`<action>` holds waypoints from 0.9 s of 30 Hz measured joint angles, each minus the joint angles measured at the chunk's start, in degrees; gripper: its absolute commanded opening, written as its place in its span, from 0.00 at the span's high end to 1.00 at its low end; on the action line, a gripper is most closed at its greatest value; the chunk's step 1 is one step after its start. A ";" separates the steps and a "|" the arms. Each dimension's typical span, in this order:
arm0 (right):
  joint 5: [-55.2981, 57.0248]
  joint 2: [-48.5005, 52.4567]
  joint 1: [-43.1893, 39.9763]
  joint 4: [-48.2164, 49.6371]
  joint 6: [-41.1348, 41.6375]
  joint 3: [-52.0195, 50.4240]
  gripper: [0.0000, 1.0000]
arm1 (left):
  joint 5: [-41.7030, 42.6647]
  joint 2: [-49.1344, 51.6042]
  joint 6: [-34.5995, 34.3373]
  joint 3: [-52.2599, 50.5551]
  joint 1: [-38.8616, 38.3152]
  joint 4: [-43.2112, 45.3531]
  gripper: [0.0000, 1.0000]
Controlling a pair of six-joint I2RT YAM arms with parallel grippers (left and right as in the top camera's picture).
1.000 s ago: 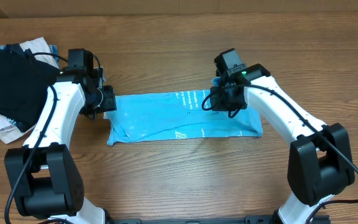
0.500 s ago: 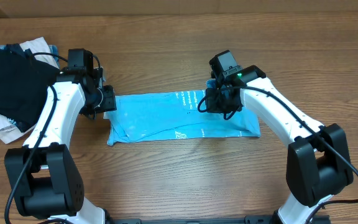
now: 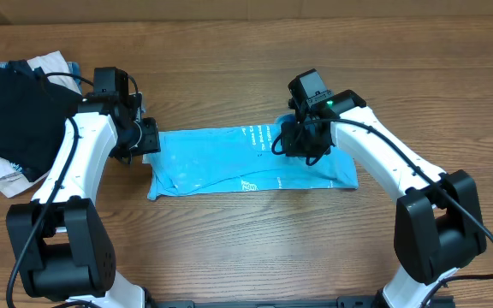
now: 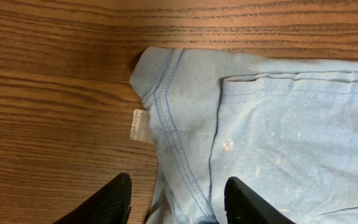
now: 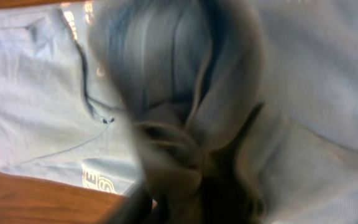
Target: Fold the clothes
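Note:
The light blue T-shirt [image 3: 212,158] lies as a long folded strip across the middle of the table, with white lettering showing. My left gripper [image 3: 147,137] is at its left end. In the left wrist view its jaws [image 4: 179,186] are open and straddle the stitched hem of the shirt [image 4: 278,124]. My right gripper [image 3: 294,141] is over the right part of the strip, opening to let go of a bunch of shirt fabric. In the right wrist view that lifted fold [image 5: 185,93] fills the frame, blurred, and hides most of the fingers.
A black folded garment [image 3: 11,111] lies on white and beige garments [image 3: 7,175] at the table's far left, just beyond my left arm. Bare wooden table [image 3: 246,248] lies in front of the shirt.
My right gripper has moved a little to the left with shirt fabric in it, and the strip's right end has drawn in slightly. The left arm has not moved.

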 measured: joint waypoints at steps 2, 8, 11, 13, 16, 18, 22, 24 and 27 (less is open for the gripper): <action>-0.61 0.00 0.04 0.02 -0.61 0.00 0.37 | 0.00 0.00 0.00 0.00 0.00 -0.02 0.48; 4.28 0.00 -0.15 0.00 -2.08 0.00 0.38 | 0.00 0.00 0.00 0.00 0.00 -0.02 0.48; 7.02 0.00 -1.27 -0.79 -2.47 0.00 0.41 | 0.00 0.00 0.00 0.00 0.00 -0.02 0.48; 8.63 0.00 -2.56 -2.27 -2.58 0.00 0.41 | 0.00 0.00 0.00 0.00 0.00 -0.02 0.48; 10.45 0.00 -4.90 -3.34 -2.75 0.00 0.42 | 0.00 0.00 0.00 0.00 0.00 -0.02 0.48; 11.13 0.00 -6.32 -4.85 -2.84 0.00 0.44 | 0.00 0.02 0.00 0.00 0.00 0.00 0.48; 10.60 0.00 -7.85 -4.50 -4.07 -0.20 0.45 | 0.00 0.00 0.00 0.00 0.00 -0.02 0.48; 9.11 0.00 -7.89 -3.43 -5.33 -0.94 0.45 | 0.00 0.00 0.00 0.00 0.00 -0.02 0.48; 6.01 0.00 -7.78 -2.29 -7.56 -2.84 0.44 | 0.00 0.02 0.00 0.00 0.00 -0.15 0.48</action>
